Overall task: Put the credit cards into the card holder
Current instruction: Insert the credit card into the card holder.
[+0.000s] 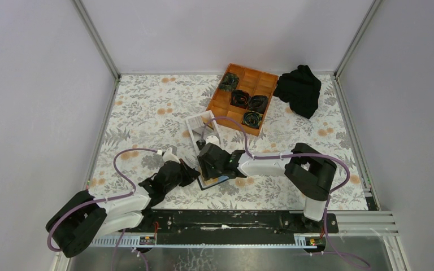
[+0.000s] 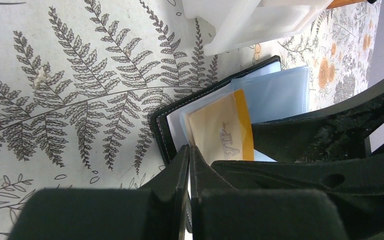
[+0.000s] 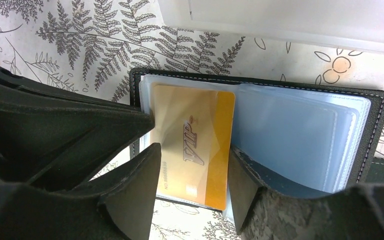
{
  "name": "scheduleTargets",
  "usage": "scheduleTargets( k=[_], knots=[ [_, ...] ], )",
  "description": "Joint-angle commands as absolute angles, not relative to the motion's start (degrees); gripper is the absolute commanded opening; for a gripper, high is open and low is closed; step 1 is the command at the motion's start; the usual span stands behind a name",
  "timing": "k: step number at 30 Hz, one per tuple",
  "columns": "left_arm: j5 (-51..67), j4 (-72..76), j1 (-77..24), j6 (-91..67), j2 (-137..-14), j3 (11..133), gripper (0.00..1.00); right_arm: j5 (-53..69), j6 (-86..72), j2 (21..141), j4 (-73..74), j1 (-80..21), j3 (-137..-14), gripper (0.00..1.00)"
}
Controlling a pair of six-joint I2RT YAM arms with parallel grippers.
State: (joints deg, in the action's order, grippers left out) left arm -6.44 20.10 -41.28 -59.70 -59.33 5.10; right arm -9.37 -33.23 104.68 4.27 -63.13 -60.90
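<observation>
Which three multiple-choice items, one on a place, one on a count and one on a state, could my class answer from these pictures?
1. Where does the gold VIP card lie?
A on the clear sleeves of the card holder
B in the white box
C under the black cloth

2. How many compartments of the wooden tray hold dark bundles?
A two
B four
C six

3. How is the card holder?
A folded shut
B standing on edge
C lying open

Answers:
1 A, the right wrist view shows it flat on the sleeves.
2 B, four bundles show from above.
3 C, its sleeves face up, uncovered.
</observation>
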Motion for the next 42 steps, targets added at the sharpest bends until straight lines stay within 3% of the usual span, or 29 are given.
scheduleTargets(
  k=[1, 4, 14, 34, 42],
  knots=[
    [-6.46, 19.10, -41.92, -59.91, -58.81, 4.10, 0.04, -9.17, -31.78, 105.92, 8.85, -64.19, -61.95, 0.59],
    [-6.39, 19.86, -41.95, -59.94, -59.28, 4.13, 0.04, -9.17, -31.49, 105.53, 9.01, -64.70, -62.16, 0.68],
    [-6.46, 20.40, -41.98, -60.20, -59.60, 3.78, 0.04, -8.56, -30.30, 105.23, 7.52, -66.37, -62.06, 0.72],
    [-6.48, 20.06, -42.77, -60.91, -58.76, 3.52, 0.03, -17.43, -30.76, 112.70, 14.49, -69.49, -67.99, 0.74],
    [-6.60, 20.14, -42.98, -61.16, -58.44, 2.93, 0.03, -21.32, -31.78, 115.33, 18.04, -70.79, -70.60, 0.67]
  ],
)
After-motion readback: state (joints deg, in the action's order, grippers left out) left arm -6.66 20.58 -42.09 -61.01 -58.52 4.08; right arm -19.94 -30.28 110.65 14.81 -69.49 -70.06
